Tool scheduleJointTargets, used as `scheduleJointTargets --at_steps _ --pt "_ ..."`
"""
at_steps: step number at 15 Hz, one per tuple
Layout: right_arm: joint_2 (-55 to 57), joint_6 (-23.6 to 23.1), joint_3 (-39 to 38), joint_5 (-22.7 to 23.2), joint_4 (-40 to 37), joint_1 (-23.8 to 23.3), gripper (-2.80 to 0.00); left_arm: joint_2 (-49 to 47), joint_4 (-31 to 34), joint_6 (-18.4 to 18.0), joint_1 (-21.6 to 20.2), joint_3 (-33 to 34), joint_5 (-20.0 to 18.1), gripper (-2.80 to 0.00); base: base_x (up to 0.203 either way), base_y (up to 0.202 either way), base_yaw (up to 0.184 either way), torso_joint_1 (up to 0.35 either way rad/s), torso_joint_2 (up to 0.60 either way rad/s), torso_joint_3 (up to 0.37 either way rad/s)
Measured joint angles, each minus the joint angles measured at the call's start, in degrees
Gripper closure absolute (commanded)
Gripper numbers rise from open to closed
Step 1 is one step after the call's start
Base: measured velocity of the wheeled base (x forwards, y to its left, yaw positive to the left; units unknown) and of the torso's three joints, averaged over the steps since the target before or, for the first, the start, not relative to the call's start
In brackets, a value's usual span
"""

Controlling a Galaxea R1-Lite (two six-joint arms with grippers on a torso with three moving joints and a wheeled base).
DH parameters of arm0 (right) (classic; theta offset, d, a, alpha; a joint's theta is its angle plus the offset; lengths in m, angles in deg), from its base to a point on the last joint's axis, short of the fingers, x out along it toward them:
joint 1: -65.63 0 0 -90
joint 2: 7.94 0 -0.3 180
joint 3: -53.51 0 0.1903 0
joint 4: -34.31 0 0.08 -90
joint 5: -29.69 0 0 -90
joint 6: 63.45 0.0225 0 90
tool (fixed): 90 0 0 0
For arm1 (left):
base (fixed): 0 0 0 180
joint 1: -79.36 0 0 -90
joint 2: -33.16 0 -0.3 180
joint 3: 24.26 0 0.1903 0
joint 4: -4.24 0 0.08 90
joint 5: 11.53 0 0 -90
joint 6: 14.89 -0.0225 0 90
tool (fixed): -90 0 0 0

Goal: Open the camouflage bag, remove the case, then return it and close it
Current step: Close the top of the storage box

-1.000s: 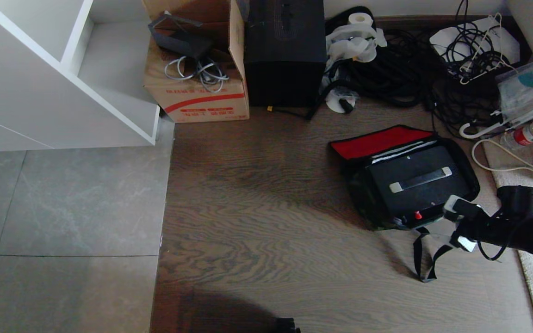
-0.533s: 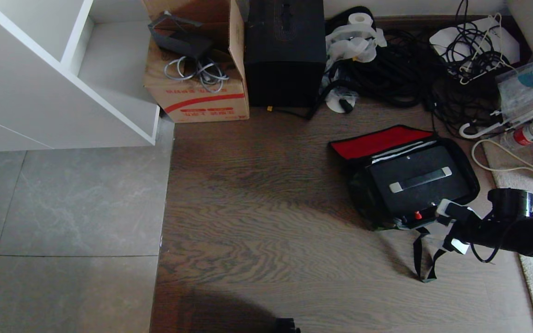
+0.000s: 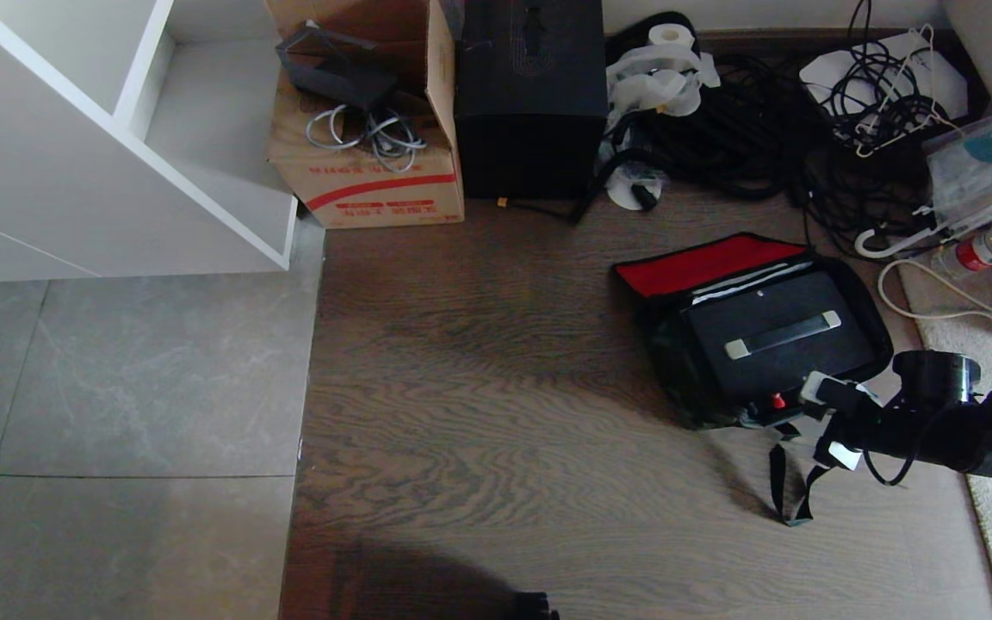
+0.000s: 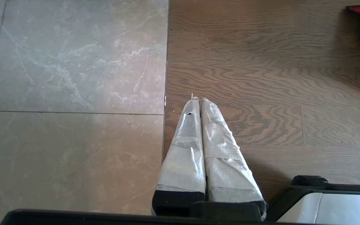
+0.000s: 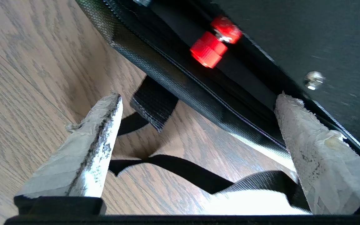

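Presently, by view:

Head view, bag: camouflage bag (image 3: 703, 387) on the wooden floor (image 3: 496, 448), lid thrown back with red lining up, strap trailing toward the robot.
Head view, case: case (image 3: 776, 340) lying flat inside the open bag, handle (image 3: 782, 334) uppermost, long axis running slantwise from near-left to far-right.
Head view, right claw: right claw (image 3: 825, 422) low at the bag's near edge, close beside the red latch (image 3: 778, 401), pointing leftward; case lies just beyond and to the far side of it.
Head view, left arm: out of sight; right arm clearly the nearer to the bag.

Left wrist view, left claw: left claw (image 4: 197, 101) pressed together, empty, parked above the seam between tile and wood, well apart from the bag.

Right wrist view, right claw: spread wide, gripping nothing; one taped finger (image 5: 295, 125) against the bag's rim, the other over bare floor.
Right wrist view, bearing: latch and case edge ahead and off to the rim-side finger; webbing strap (image 5: 180, 168) lying between the fingers.

Judgement, next move: likely a reach farther over the rim toward the handle, claw turned across its length.
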Motion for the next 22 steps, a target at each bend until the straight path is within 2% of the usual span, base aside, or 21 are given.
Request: scheduleJointTargets --at_steps 1,2,11,15,17,22 --pt "0.5 0.0 0.3 0.0 0.1 0.2 -2.15 0.0 0.0 0.0 0.0 0.0 0.0 0.00 0.000 0.000 0.000 0.000 0.00 0.000" --pt "0.9 0.1 0.6 0.0 0.2 0.5 0.00 0.0 0.0 0.0 0.0 0.0 0.0 0.00 0.000 0.000 0.000 0.000 0.00 0.000" --pt "3.6 0.4 3.2 -0.2 0.5 2.1 0.00 0.0 0.0 0.0 0.0 0.0 0.0 0.00 0.000 0.000 0.000 0.000 0.00 0.000" --pt "2.0 1.9 1.0 -0.7 -0.2 3.4 0.00 0.0 0.0 0.0 0.0 0.0 0.0 0.00 0.000 0.000 0.000 0.000 0.00 0.000" --pt "-0.1 6.3 -1.5 -1.9 -1.0 6.1 0.00 0.0 0.0 0.0 0.0 0.0 0.0 0.00 0.000 0.000 0.000 0.000 0.00 0.000" --pt "-7.2 24.5 -5.8 -8.4 -5.8 18.6 0.00 0.0 0.0 0.0 0.0 0.0 0.0 0.00 0.000 0.000 0.000 0.000 0.00 0.000"
